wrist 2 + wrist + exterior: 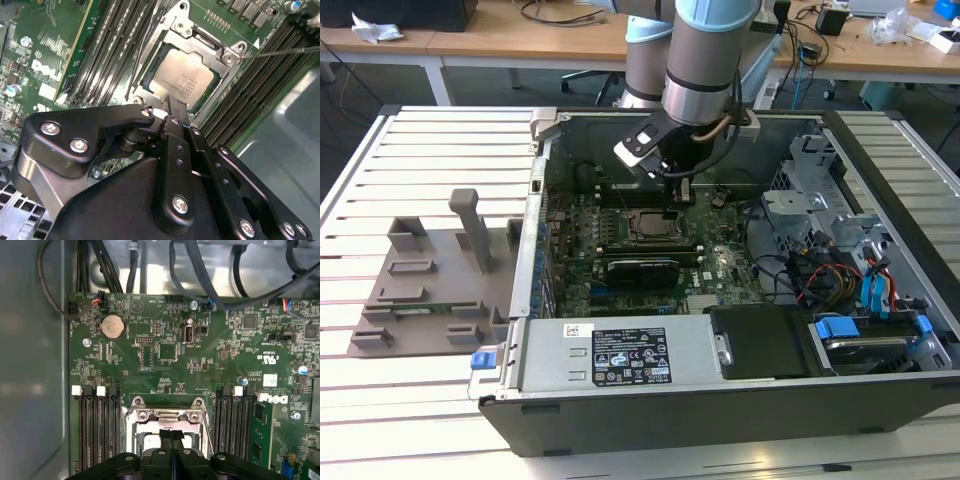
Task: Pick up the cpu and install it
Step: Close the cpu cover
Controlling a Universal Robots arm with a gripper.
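Slatted white tabletop (440,150) carries an open computer case (720,405), w/ a grey fixture block (430,290) beside it on the exterior view's left. Wooden desks stand behind. Arm (705,60) reaches down into the case over the green motherboard (165,355). Hand (170,100) has its fingers (166,436) pressed together, nothing pinched btwn them, tips right at the edge of the cpu (182,77); can't tell if they touch it. Cpu lies flat, silvery top up, inside the metal socket frame (227,55), approx. level w/ it. Memory slots (95,425) flank the socket on both sides.
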